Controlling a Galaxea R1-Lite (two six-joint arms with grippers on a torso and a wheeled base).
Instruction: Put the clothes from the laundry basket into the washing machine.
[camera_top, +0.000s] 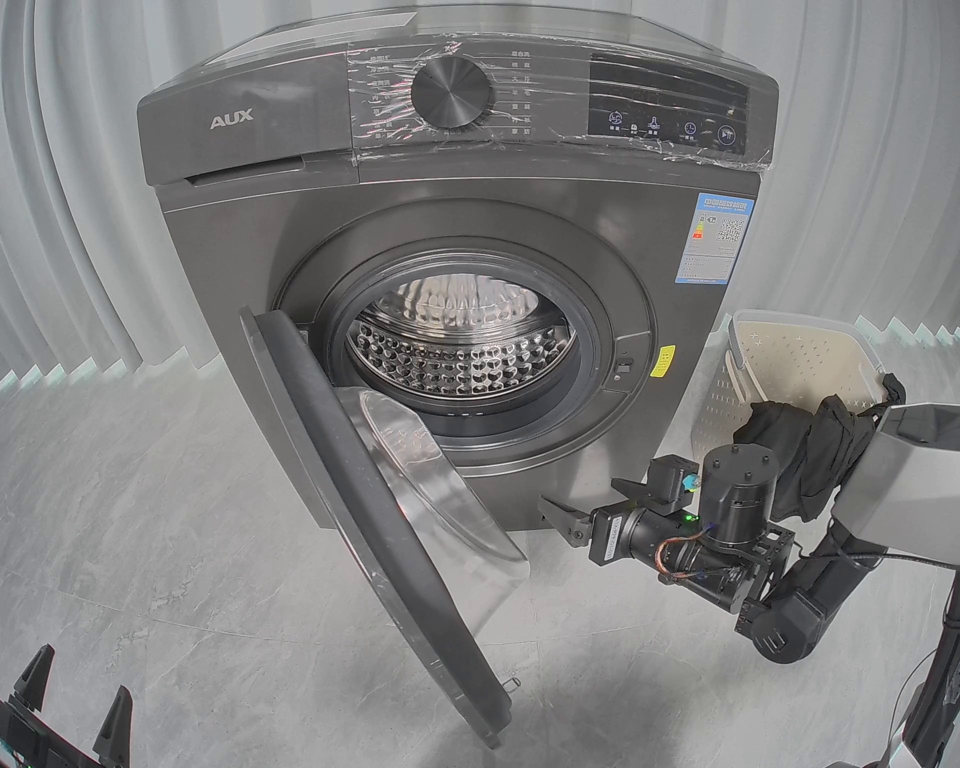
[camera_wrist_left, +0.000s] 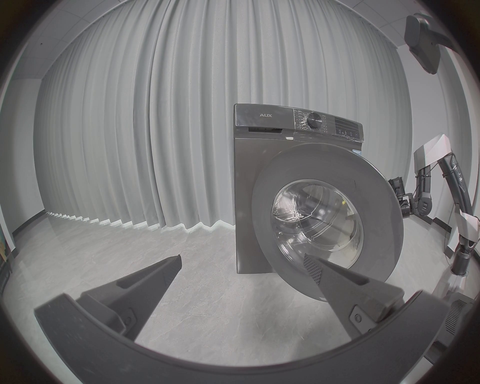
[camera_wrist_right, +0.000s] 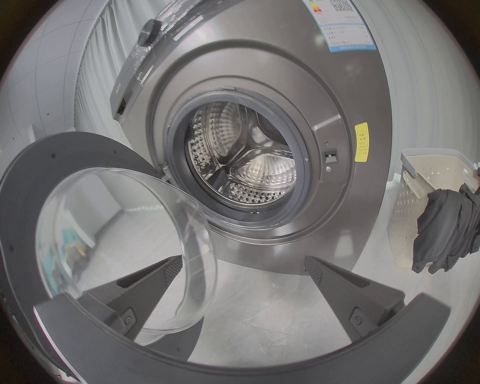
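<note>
Grey metal washing machine (camera_top: 300, 230), glass-bowled door (camera_top: 330, 450) open, dark crumpled cloth (camera_top: 800, 445) draped over cream perforated basket (camera_top: 800, 365), right claw (camera_top: 595, 505) and left claw (camera_top: 72, 700) spread wide, empty

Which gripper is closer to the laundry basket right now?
The right gripper, low before the washing machine, on the same side as the laundry basket. The left gripper is away past the open door, on the machine's other side.

Head view: high, near, looking down on washing machine (camera_top: 230, 270) front. Left wrist: low, farther off, facing outer side of door (camera_wrist_left: 280, 190). Right wrist: low, close, facing drum (camera_wrist_right: 250, 170). All share door.
</note>
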